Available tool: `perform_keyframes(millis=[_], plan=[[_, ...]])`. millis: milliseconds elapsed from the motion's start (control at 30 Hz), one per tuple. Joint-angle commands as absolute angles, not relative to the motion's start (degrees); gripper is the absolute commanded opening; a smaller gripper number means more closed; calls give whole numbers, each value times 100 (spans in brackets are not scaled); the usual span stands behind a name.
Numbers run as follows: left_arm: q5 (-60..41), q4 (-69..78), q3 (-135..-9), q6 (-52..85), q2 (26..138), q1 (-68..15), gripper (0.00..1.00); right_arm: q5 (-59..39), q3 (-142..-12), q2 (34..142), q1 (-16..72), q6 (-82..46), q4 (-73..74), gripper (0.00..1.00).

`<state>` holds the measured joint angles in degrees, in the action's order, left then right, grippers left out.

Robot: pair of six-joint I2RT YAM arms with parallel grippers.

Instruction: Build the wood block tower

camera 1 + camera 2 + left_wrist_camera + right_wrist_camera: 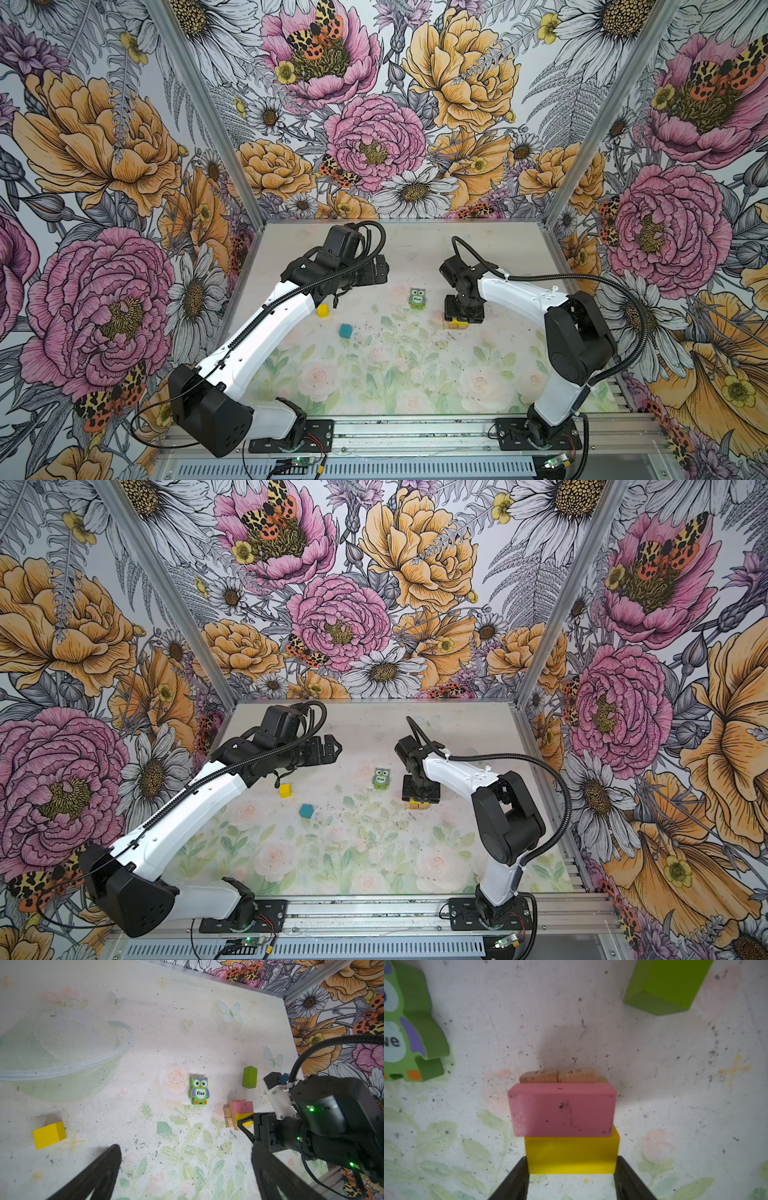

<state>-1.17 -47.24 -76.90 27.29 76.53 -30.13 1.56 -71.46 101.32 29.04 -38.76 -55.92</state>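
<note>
The wood block tower [454, 323] [417, 803] stands right of the table's [415, 374] middle, directly under the right end effector [572, 1164]. That end effector is partly closed, its fingers [519, 1178] against both sides of the yellow block [571, 1157]. The block sits on the tan bars [558, 1075] beside the pink bar [562, 1111]. The pink bar lies flat, its long axis parallel to the yellow block and crosswise to the tan bars. The bar ends carry handwritten digits; one seems to read 45.

The owl piece [199, 1090] lies face up just beside the tower, printed "Five". The lime-green bar [249, 1077] lies flat behind the tower. A yellow cube [323, 310] and a teal cube [345, 331] sit apart on the left. The left end effector [185, 1151] hovers wide open, empty.
</note>
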Motion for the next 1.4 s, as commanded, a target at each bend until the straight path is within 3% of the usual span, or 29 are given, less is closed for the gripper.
perform_keyframes(millis=[0,167,367,533,633,767,833,1133,1367], plan=[[-180,-4588,-7625,2848,7515,-2979,99,72,-7278,10283,2848,-3722,-5479,60],[-177,-4583,-7600,2889,7506,-2988,99,62,-7277,10251,2848,-3617,-5481,67],[-226,-4588,-7603,2902,7505,-2997,99,-28,-7225,9971,2848,-3649,-5506,89],[-264,-4597,-7614,2893,7519,-3003,99,-36,-7422,9556,2870,-3726,-5840,89],[-195,-4583,-7690,2874,7554,-2997,99,7,-7691,9457,2826,-3717,-5992,77],[-184,-4558,-7837,2819,7685,-3002,99,58,-8079,9842,2652,-3713,-6055,48],[-185,-4506,-7861,2807,7707,-3006,99,59,-8296,10107,2605,-3632,-6064,41],[-131,-4361,-7973,2769,7761,-3010,99,70,-9015,10979,2452,-3435,-6135,26],[-164,-4333,-7943,2750,7831,-2942,99,79,-8996,11166,2452,-3407,-6130,25]])
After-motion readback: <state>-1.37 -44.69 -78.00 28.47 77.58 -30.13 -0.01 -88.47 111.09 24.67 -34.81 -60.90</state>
